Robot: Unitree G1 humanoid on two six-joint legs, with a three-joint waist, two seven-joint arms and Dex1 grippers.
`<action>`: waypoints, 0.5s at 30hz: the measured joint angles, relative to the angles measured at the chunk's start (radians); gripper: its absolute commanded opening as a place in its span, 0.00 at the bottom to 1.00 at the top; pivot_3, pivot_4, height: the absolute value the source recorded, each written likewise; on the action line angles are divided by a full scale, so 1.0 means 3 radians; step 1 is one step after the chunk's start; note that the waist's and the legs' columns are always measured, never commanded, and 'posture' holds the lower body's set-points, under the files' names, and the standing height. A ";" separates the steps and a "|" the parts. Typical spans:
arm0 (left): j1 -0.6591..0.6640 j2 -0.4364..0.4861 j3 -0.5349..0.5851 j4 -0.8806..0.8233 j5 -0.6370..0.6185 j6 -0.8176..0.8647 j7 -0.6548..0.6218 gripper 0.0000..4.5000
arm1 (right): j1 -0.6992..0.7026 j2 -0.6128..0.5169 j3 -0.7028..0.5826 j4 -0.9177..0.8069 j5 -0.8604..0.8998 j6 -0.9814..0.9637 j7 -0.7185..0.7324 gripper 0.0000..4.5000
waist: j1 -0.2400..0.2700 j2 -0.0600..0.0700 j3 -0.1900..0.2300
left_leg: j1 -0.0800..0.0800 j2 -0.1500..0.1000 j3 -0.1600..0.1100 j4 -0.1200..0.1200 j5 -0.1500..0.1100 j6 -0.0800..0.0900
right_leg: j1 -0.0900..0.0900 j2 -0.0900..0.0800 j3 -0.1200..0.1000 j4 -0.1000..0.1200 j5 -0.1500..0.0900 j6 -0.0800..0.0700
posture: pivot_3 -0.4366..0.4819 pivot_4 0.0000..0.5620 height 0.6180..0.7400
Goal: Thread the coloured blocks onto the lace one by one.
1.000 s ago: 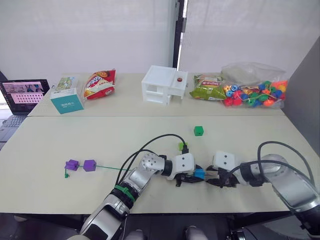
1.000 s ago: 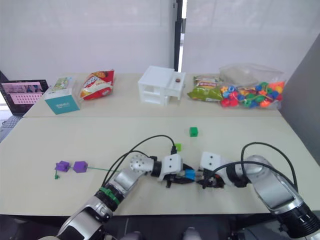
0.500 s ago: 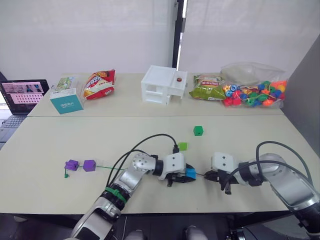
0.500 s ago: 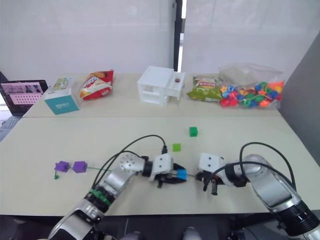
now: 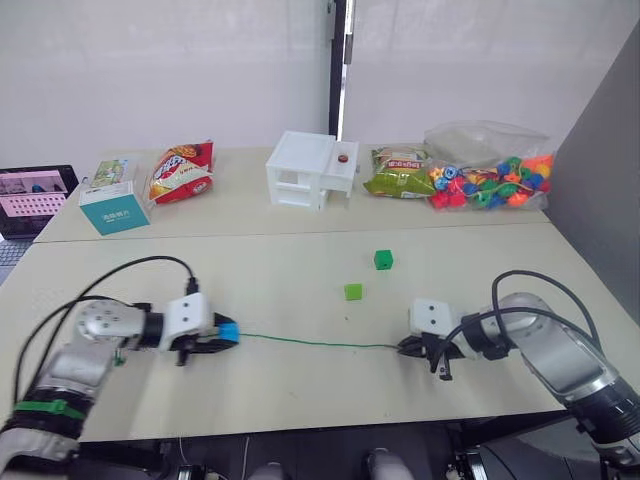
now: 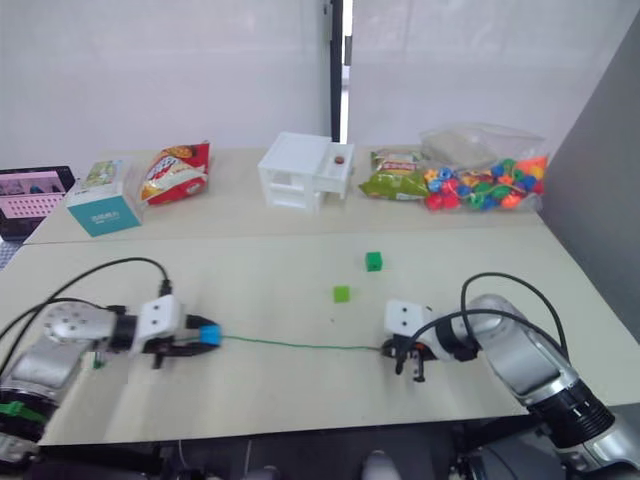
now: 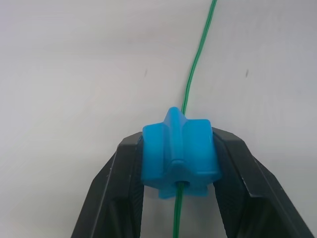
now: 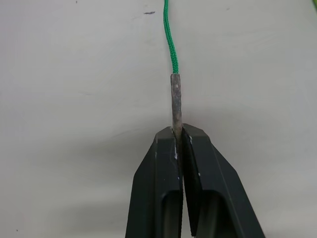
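Your left gripper [image 7: 178, 163] grasps the light blue block [image 7: 179, 152]; right gripper [image 8: 177, 136] pinches the limp lace [image 5: 320, 343] by its stiff tip [image 8: 176, 101], the surest hold.

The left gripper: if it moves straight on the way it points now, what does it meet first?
Probably the right gripper. The left gripper, shut on the blue block, points along the green lace, whose grey tip the other holds; bare table lies between.
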 measured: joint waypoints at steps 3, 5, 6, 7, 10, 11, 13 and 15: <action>0.0050 0.0139 0.0100 0.0171 0.0000 -0.0105 -0.0056 0.31 | -0.0023 0.0033 0.0007 0.0028 -0.0013 -0.0016 0.0019 0.00 | -0.0003 0.0001 0.0000 | 0.0000 0.0000 0.0001 -0.0001 0.0000 0.0000 | -0.0001 0.0000 0.0000 0.0002 0.0000 0.0000 | 0.48 0.27 1.00; 0.0069 0.0184 0.0129 0.0209 -0.0013 -0.0080 -0.0122 0.31 | -0.0044 0.0056 0.0015 0.0054 -0.0032 -0.0044 0.0034 0.00 | -0.0005 0.0001 0.0000 | 0.0000 0.0000 0.0001 -0.0001 0.0000 0.0000 | -0.0001 0.0000 0.0000 0.0003 0.0000 0.0000 | 0.48 0.27 1.00; 0.0080 0.0210 0.0145 0.0221 -0.0023 -0.0052 -0.0159 0.31 | -0.0050 0.0066 0.0017 0.0060 -0.0043 -0.0054 0.0042 0.00 | -0.0007 0.0001 0.0000 | 0.0000 0.0000 0.0002 -0.0001 0.0000 0.0000 | -0.0002 0.0000 0.0000 0.0003 0.0000 0.0000 | 0.48 0.27 1.00; 0.0089 0.0231 0.0156 0.0226 -0.0033 -0.0014 -0.0189 0.53 | -0.0056 0.0077 0.0018 0.0063 -0.0056 -0.0057 0.0050 0.00 | -0.0012 0.0001 0.0000 | 0.0000 0.0000 0.0002 -0.0001 0.0000 0.0001 | -0.0003 0.0000 0.0000 0.0005 0.0000 0.0000 | 0.48 0.27 1.00; 0.0076 0.0249 0.0173 0.0290 -0.0047 0.0106 -0.0238 0.73 | -0.0076 0.0096 0.0020 0.0083 -0.0064 -0.0058 0.0060 0.00 | -0.0011 0.0001 0.0001 | -0.0002 0.0000 0.0001 -0.0001 0.0000 0.0001 | -0.0005 0.0001 0.0000 0.0009 0.0000 0.0000 | 0.48 0.27 1.00; 0.0023 0.0250 0.0173 0.0329 -0.0035 0.0127 -0.0241 0.81 | -0.0082 0.0102 0.0020 0.0087 -0.0068 -0.0058 0.0061 0.00 | -0.0005 0.0000 0.0001 | -0.0003 0.0000 0.0001 0.0000 0.0000 0.0001 | -0.0005 0.0000 0.0000 0.0009 0.0000 0.0000 | 0.48 0.27 1.00; -0.0100 0.0258 0.0171 0.0418 0.0004 0.0156 -0.0237 0.95 | -0.0087 0.0113 0.0021 0.0086 -0.0069 -0.0056 0.0061 0.00 | -0.0001 -0.0001 0.0002 | -0.0005 -0.0001 0.0001 0.0002 0.0000 0.0000 | -0.0005 0.0000 0.0000 0.0008 0.0000 0.0000 | 0.48 0.27 1.00; -0.0344 0.0261 0.0191 0.0362 -0.0047 0.0368 -0.0250 0.99 | -0.0085 0.0108 0.0019 0.0073 -0.0067 -0.0043 0.0063 0.00 | 0.0017 -0.0009 0.0006 | -0.0009 -0.0001 -0.0002 0.0005 0.0000 0.0000 | -0.0004 0.0000 -0.0003 0.0008 0.0000 0.0000 | 0.48 0.27 1.00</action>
